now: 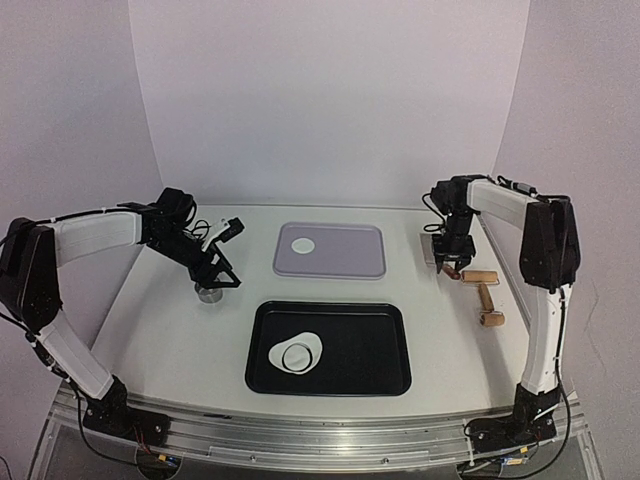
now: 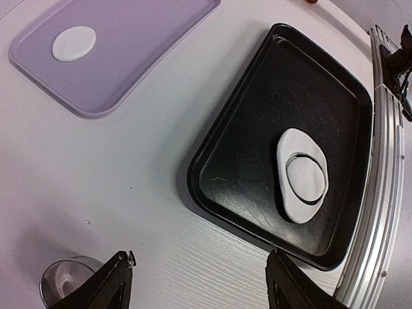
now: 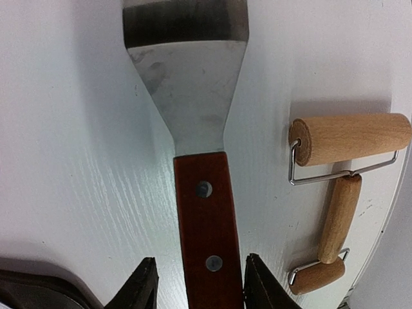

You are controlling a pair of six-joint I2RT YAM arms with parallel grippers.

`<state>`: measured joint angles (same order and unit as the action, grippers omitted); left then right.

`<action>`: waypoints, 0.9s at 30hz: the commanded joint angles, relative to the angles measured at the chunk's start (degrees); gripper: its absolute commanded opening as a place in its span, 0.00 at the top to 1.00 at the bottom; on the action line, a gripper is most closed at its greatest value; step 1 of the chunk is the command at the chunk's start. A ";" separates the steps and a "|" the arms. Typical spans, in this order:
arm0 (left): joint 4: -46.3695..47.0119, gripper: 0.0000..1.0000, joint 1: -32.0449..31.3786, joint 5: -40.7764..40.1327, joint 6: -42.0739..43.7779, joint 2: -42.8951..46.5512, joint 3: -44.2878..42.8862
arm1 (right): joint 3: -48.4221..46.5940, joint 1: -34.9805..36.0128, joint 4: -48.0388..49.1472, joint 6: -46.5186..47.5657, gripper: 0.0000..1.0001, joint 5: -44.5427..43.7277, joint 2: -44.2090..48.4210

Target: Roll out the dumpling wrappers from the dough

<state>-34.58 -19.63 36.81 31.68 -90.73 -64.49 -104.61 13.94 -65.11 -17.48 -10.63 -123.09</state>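
One dumpling wrapper (image 1: pixel 301 245) lies on the purple tray (image 1: pixel 350 262); it also shows in the left wrist view (image 2: pixel 74 43). A flat white dough sheet (image 1: pixel 297 353) lies in the black tray (image 1: pixel 370 350), with a round disc (image 2: pixel 306 177) cut in it and still in place. My left gripper (image 1: pixel 216 278) hangs open and empty over the table (image 2: pixel 199 293), just beside the small steel ring (image 2: pixel 64 280). My right gripper (image 1: pixel 447 262) is open with its jaws on either side of the spatula's red-brown handle (image 3: pixel 206 225). The right finger touches the handle; the left stands off.
A wooden roller (image 1: pixel 485 295) lies right of the spatula near the table's right edge, and shows in the right wrist view (image 3: pixel 341 180). The spatula's steel blade (image 3: pixel 190 77) points away from the gripper. The table's metal front rail (image 2: pixel 386 161) runs beyond the black tray.
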 commanded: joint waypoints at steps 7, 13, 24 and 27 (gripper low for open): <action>-1.58 0.30 -0.13 -0.16 0.66 -0.68 -3.20 | -1.75 -0.77 -2.34 2.88 0.60 1.74 -1.91; -2.05 0.31 -0.43 -0.24 0.58 -1.42 -4.45 | -3.42 -0.86 -2.96 5.03 0.98 3.93 -3.33; -3.60 0.32 -4.68 -4.79 2.17 -5.91 -10.11 | -5.14 2.38 -4.37 14.05 1.00 -14.01 15.09; -3.35 0.32 -7.04 -7.38 4.03 -7.86 -11.39 | -3.26 7.47 -4.33 21.18 1.00 -19.05 21.50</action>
<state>-37.52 -24.24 32.91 32.73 -96.30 -72.28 -106.54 15.01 -69.12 -6.05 -18.56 -116.25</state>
